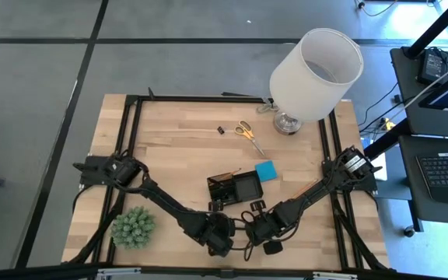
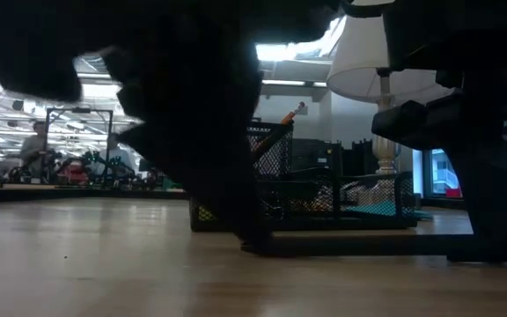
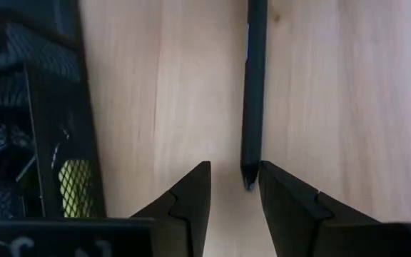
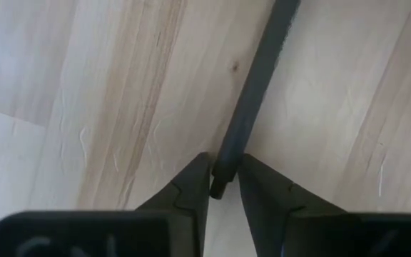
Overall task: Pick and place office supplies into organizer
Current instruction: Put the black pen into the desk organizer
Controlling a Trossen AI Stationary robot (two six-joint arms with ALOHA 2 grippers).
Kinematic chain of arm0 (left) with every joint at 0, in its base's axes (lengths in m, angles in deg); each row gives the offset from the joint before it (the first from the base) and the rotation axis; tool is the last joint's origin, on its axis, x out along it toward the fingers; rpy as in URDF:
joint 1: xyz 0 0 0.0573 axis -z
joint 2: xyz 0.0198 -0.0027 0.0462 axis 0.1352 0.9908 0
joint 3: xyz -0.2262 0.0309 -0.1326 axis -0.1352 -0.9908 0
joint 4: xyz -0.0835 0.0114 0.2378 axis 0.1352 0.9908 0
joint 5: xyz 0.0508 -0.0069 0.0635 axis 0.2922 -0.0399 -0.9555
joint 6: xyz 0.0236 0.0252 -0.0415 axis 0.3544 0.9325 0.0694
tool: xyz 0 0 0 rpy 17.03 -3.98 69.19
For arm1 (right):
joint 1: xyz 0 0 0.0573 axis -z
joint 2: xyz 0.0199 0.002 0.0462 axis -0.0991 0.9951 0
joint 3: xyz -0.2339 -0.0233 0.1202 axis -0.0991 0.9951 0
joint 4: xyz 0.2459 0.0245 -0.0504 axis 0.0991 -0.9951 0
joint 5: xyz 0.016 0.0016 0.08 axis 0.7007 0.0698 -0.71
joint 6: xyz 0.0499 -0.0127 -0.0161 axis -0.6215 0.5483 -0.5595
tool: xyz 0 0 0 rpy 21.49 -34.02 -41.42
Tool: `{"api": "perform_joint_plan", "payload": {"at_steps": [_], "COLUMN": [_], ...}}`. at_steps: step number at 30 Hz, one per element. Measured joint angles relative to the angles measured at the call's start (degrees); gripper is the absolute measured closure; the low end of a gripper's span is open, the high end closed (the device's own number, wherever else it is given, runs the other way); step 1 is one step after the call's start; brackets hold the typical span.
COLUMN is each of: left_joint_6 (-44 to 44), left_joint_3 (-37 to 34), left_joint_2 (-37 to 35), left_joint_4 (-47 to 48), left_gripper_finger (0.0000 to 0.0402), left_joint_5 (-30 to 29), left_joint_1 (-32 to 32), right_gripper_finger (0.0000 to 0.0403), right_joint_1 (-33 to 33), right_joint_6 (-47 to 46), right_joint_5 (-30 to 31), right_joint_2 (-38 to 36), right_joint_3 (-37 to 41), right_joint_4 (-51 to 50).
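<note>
Both grippers hang low over the table's near middle, just near of the black mesh organizer [image 1: 236, 189]. My left gripper [image 3: 234, 189] is open, and a black pen's tip [image 3: 248, 178] lies between its fingertips, with the organizer [image 3: 41, 121] beside it. My right gripper [image 4: 223, 182] is part open around a black pen's end. Whether both views show one pen, I cannot tell. The blue pad [image 1: 265, 171] lies on the table beside the organizer. Yellow-handled scissors [image 1: 247, 132] and a black clip [image 1: 220, 130] lie farther back. An orange pencil [image 2: 290, 114] sticks up out of the organizer [image 2: 324, 202]. My right gripper has the black pen's end [image 4: 220, 175] between its two fingertips. The fingers point down toward the table, and the pen's shaft [image 4: 259, 71] runs on past the tips, away from the fingers. Whether the pen rests on the wood or hangs just above it, I cannot tell.
A green spiky plant ball [image 1: 133, 227] sits at the near left. The big white lamp [image 1: 313, 74] stands at the far right corner. Bare wood lies left of the organizer and toward the far left. In the low view the dark arms block much of the upper part.
</note>
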Motion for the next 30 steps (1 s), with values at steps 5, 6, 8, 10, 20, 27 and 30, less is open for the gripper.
{"api": "perform_joint_plan", "payload": {"at_steps": [5,6,8,10,20,27,30], "left_joint_6": [0.0,0.0,-0.2,-0.1,0.0,0.0,0.0], "left_joint_3": [0.1,0.2,0.3,0.3,0.2,0.2,0.2], "left_joint_2": [0.7,1.0,1.1,1.2,1.3,1.3,1.3], "left_joint_4": [0.0,0.0,0.0,-0.1,-0.2,-0.2,-0.2], "left_gripper_finger": [0.0288,0.0288,0.0290,0.0299,0.0389,0.0396,0.0398], "left_joint_5": [3.2,4.0,4.4,4.4,4.8,5.2,5.4], "left_joint_1": [-0.8,-1.0,-1.2,-1.2,-1.2,-1.2,-1.2], "right_gripper_finger": [0.0322,0.0322,0.0322,0.0322,0.0322,0.0322,0.0322], "right_joint_1": [0.0,0.0,0.0,0.0,0.0,-0.8,-1.5], "right_joint_6": [0.1,0.1,0.1,0.1,0.1,-1.8,-2.9], "right_joint_5": [0.0,0.0,0.0,0.0,0.0,0.0,0.2], "right_joint_2": [0.0,0.0,0.0,0.0,0.0,0.0,0.0], "right_joint_3": [0.0,0.0,0.0,0.0,0.0,0.0,0.0], "right_joint_4": [0.1,0.2,0.3,0.3,0.8,0.7,0.6]}}
